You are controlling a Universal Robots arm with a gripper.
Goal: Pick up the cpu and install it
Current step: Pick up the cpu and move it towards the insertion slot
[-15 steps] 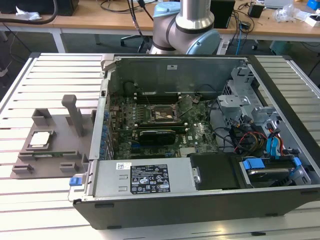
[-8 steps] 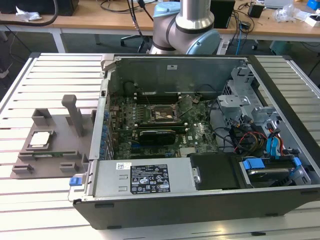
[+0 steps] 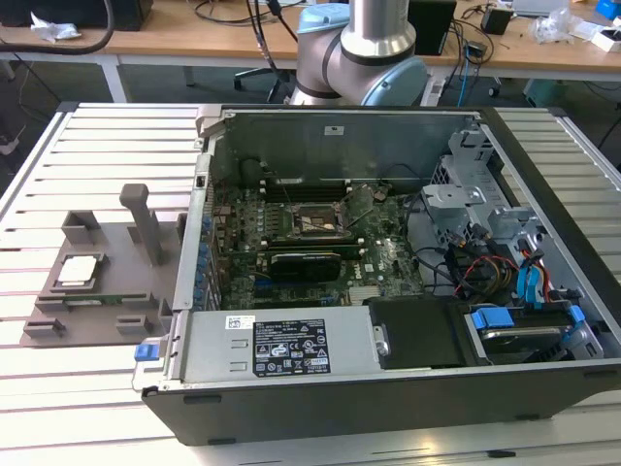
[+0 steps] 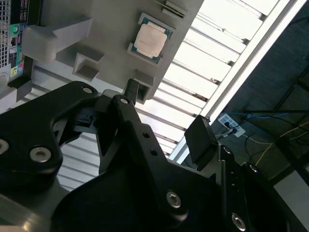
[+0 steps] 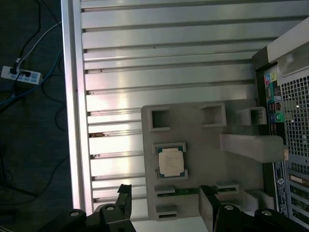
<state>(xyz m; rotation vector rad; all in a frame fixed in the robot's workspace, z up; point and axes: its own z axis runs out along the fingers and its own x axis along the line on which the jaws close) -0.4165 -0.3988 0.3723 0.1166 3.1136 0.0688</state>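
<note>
While the cpu (image 3: 78, 271) was not yet lifted, no step of the task was done.
One cpu lay in its recess on the one grey holder (image 3: 112, 248), near the worktop (image 3: 58, 408) edge at the exterior view's left. The pincer (image 5: 165, 195) hung above it, wide and empty. The one socket (image 3: 315, 225) in the one open computer case (image 3: 388, 398) appeared unfilled.

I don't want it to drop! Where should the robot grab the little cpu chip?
Probably by two opposite edges of the cpu, coming straight down from above: it lies flat, metal top up, in a shallow seat on the grey holder.
</note>
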